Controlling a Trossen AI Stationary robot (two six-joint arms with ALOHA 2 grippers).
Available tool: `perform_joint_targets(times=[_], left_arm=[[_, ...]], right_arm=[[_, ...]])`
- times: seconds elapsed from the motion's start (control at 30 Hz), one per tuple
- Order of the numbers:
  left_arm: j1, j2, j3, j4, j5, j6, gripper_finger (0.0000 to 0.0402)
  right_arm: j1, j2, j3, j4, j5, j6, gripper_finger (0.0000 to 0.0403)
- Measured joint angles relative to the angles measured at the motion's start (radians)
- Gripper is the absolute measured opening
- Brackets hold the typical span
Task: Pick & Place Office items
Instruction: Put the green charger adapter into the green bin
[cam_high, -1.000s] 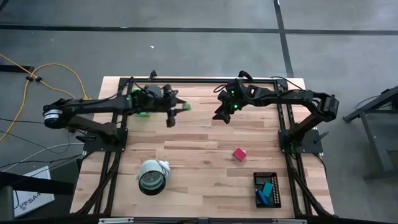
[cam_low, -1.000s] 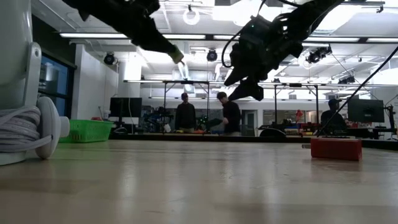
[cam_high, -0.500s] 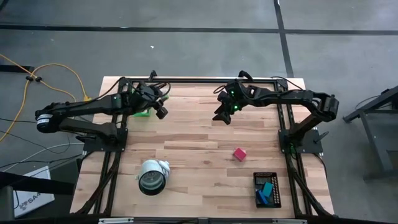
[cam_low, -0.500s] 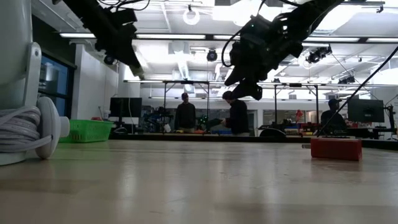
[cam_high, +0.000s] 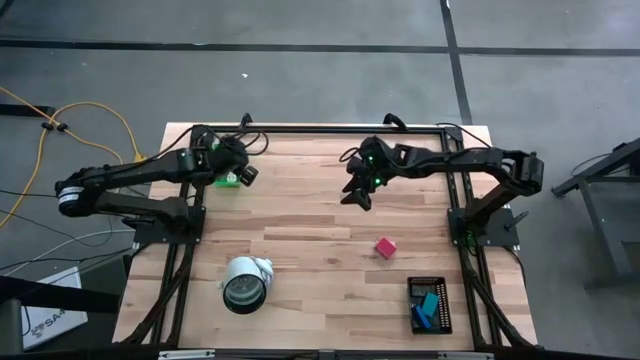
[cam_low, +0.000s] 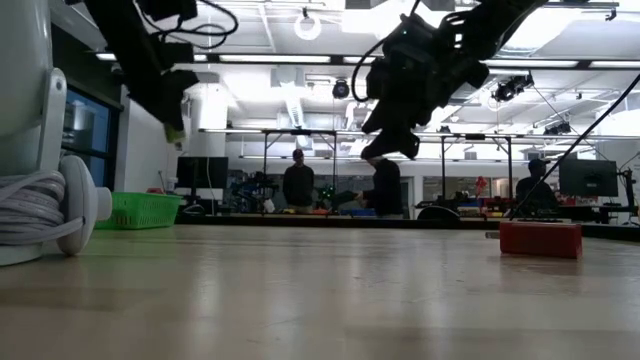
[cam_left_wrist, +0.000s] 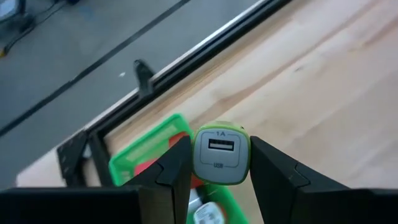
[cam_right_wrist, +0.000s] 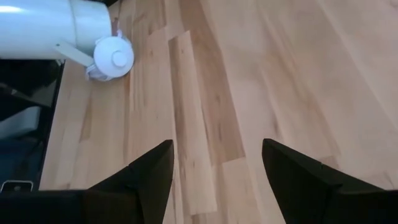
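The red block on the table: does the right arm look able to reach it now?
Probably yes. The right gripper hangs open and empty above bare wood, and nothing lies between it and the red block, which stands alone on the table.

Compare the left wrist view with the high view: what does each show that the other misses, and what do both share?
Left wrist view only: the USB socket on the green-rimmed car charger, pinched in the shut left claw.
High view only: the red block, black tray, white roll, and open, empty right claw.
Both: the green tray and wooden table.
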Motion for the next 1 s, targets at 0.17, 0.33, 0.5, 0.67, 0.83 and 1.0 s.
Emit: perform_joint_targets(times=[0.17, 0.33, 0.5, 0.67, 0.83, 1.0], left_arm=[[0.008, 0.0, -0.048, -0.007, -0.062, -0.115, 0.0125], [-0.043, 0.0, -0.132, -0.005, -0.199, -0.271, 0.0125], [-0.115, 0.0, -0.198, -0.005, -0.317, -0.418, 0.0125], [-0.147, 0.0, -0.257, -0.007, -0.327, -0.543, 0.0125], [-0.147, 0.0, -0.319, -0.012, -0.32, -0.648, 0.0125], [-0.138, 0.0, -0.351, -0.049, -0.328, -0.706, 0.0125]], right_arm=[[0.024, 0.0, 0.0, -0.001, 0.002, -0.029, 0.0231], [0.031, 0.0, 0.0, -0.002, 0.003, -0.052, 0.0231], [0.03, 0.0, 0.0, -0.008, 0.003, -0.052, 0.0231], [0.03, 0.0, 0.0, -0.008, 0.003, -0.052, 0.0231], [0.03, 0.0, 0.0, -0.008, 0.003, -0.052, 0.0231], [0.03, 0.0, 0.0, -0.008, 0.002, -0.052, 0.0231]])
